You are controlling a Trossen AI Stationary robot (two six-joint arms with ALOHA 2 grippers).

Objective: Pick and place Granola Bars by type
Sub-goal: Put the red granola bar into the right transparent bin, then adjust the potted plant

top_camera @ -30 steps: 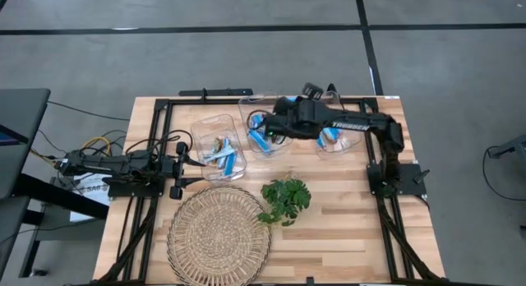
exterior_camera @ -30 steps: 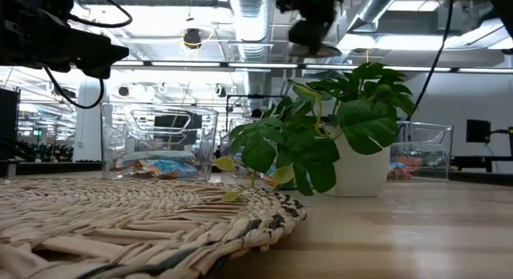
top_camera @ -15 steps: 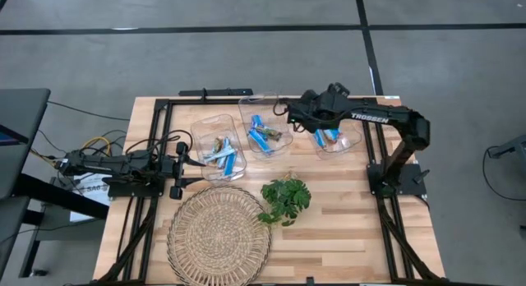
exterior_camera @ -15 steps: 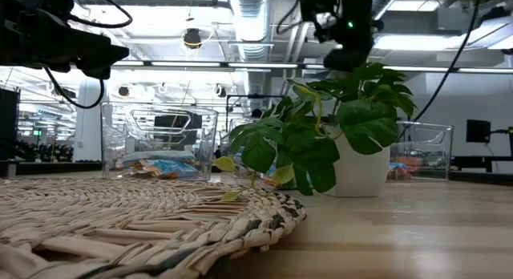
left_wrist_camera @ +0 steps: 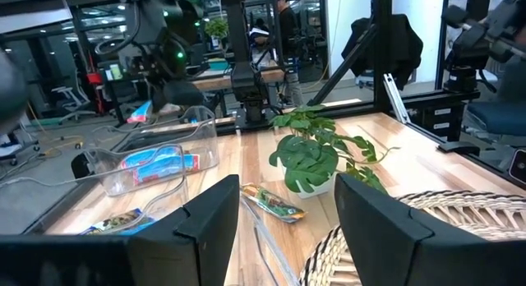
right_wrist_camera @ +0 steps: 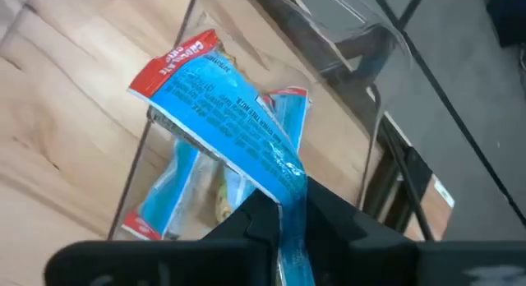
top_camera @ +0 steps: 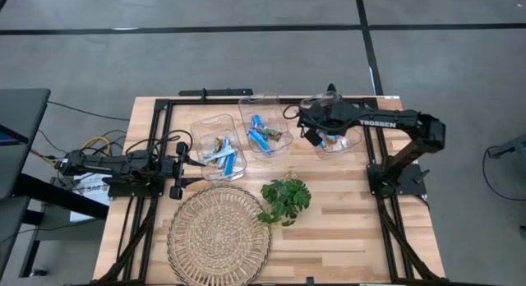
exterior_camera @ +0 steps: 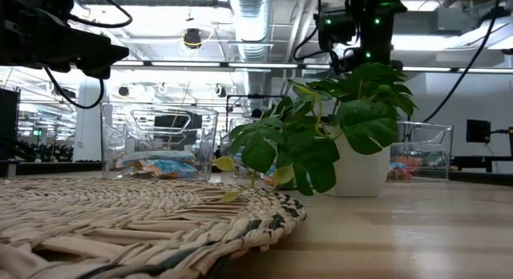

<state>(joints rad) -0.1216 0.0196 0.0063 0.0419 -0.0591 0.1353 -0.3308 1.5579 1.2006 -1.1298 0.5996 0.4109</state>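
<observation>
A wooden tabletop (top_camera: 345,212) seen from above holds three clear plastic bins in a row, with a small potted plant (top_camera: 285,200) in front of them as the landmark.

The right tool (top_camera: 313,135) hangs over the clear bin (top_camera: 349,145) that sits behind and to the right of the plant. Its fingers are clamped on one end of a blue granola bar with a red tip (right_wrist_camera: 226,122). The bar slants off to the left from the tool, its long axis at an angle to the fingers, and its free red end points ahead over the bin's mouth. Directly beneath it, inside that bin, lie other blue bars (right_wrist_camera: 177,183) with the same red ends. The bin lies straight below the held bar, so the drop looks to need little more than letting go there.

The middle bin (top_camera: 263,134), behind and just left of the plant, holds a few blue bars and one brownish bar. The left bin (top_camera: 218,150), farther left of the plant, holds a mix of blue and tan bars.

The left tool (top_camera: 182,161) is held well above the table beside the left bin, fingers about half open and holding nothing. A round wicker mat (top_camera: 219,233) lies left of the plant, nearer the front edge. The right arm is clearly the nearer one to the target bin.
</observation>
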